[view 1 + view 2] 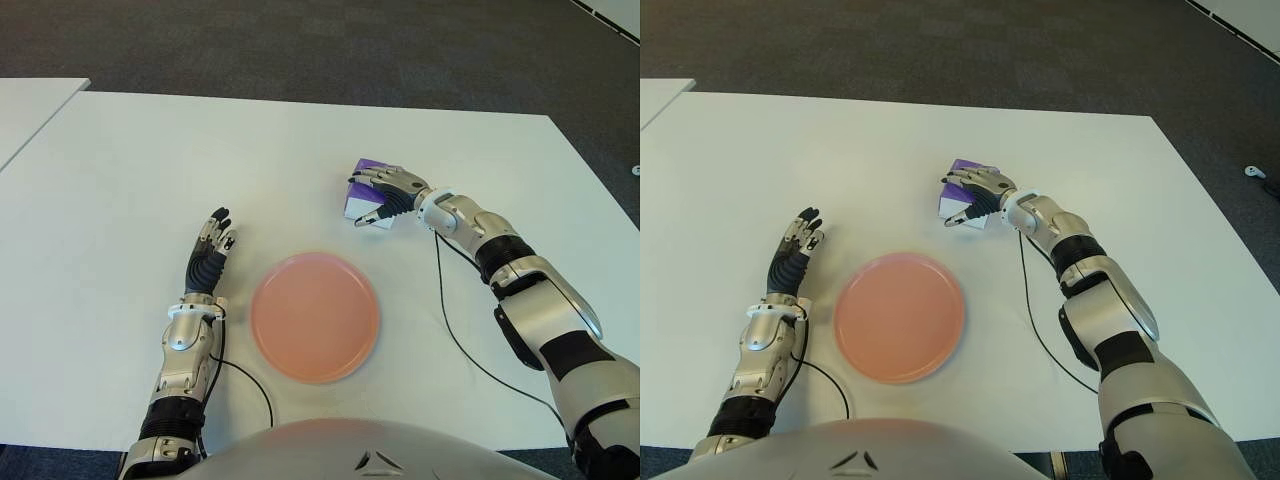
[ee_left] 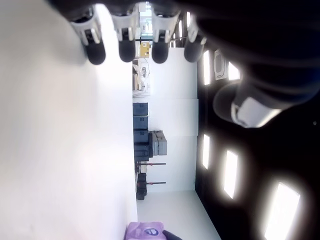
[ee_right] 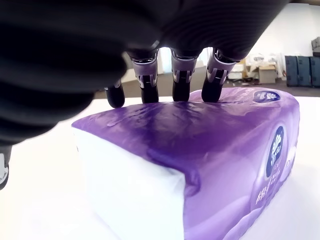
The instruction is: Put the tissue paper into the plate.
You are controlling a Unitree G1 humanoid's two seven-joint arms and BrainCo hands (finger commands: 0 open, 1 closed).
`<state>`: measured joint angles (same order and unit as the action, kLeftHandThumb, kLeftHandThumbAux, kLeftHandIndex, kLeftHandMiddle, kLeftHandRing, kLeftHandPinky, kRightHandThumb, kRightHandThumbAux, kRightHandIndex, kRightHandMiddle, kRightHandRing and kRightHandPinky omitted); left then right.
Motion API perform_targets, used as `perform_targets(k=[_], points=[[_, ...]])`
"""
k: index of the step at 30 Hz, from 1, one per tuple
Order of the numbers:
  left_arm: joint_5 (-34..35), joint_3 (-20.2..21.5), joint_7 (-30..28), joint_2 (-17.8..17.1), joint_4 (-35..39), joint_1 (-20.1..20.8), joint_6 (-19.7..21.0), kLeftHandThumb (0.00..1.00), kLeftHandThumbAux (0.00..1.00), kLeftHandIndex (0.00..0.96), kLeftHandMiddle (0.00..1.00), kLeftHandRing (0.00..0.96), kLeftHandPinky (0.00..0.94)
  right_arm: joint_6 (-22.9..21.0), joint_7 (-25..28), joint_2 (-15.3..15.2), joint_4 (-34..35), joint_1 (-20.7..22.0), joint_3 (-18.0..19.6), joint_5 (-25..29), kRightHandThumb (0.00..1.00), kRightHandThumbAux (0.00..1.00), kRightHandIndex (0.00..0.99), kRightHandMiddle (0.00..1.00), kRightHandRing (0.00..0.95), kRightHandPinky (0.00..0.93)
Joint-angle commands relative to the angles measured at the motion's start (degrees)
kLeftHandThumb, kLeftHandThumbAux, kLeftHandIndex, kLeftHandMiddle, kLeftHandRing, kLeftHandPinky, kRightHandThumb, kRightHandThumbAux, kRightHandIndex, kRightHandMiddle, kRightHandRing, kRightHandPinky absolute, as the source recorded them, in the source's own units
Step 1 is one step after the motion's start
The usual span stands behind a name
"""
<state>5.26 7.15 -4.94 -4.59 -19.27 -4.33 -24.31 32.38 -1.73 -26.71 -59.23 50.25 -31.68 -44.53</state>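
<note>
A purple-and-white tissue pack (image 1: 360, 170) lies on the white table (image 1: 150, 170), beyond the plate and to its right. My right hand (image 1: 385, 196) is stretched over the pack. Its fingertips (image 3: 181, 85) lie along the purple top (image 3: 210, 145), and the thumb (image 1: 368, 217) sits by the pack's near white end; the fingers stay fairly straight and open. The pack lies flat on the table. An empty pink plate (image 1: 314, 316) sits near me at the middle. My left hand (image 1: 208, 255) shows left of the plate, fingers extended and empty.
A black cable (image 1: 455, 330) runs from my right wrist across the table to the right of the plate. A second white table's corner (image 1: 30, 105) shows at far left. Dark carpet (image 1: 320, 45) lies beyond the far edge.
</note>
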Motion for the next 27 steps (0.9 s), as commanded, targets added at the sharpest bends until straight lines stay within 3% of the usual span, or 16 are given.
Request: perform_targets(k=[1,27], points=[[0.27,0.15,-0.71,-0.19,-2.14,-1.17,1.53,0.0,0.469,0.0,0.0,0.0,0.0,0.13,0.15,-0.3,0.12,-1.29,0.76,1.35,0.297,0.372,0.0,0.0,0.0,0.0],[-0.09,0.36,-0.41,-0.47,-1.85,-1.67,1.96,0.0,0.454,0.0,0.0,0.0,0.0,-1.32,0.39,0.24,2.99,-4.48,3.38,4.09,0.269,0.343,0.0,0.0,0.0,0.0]])
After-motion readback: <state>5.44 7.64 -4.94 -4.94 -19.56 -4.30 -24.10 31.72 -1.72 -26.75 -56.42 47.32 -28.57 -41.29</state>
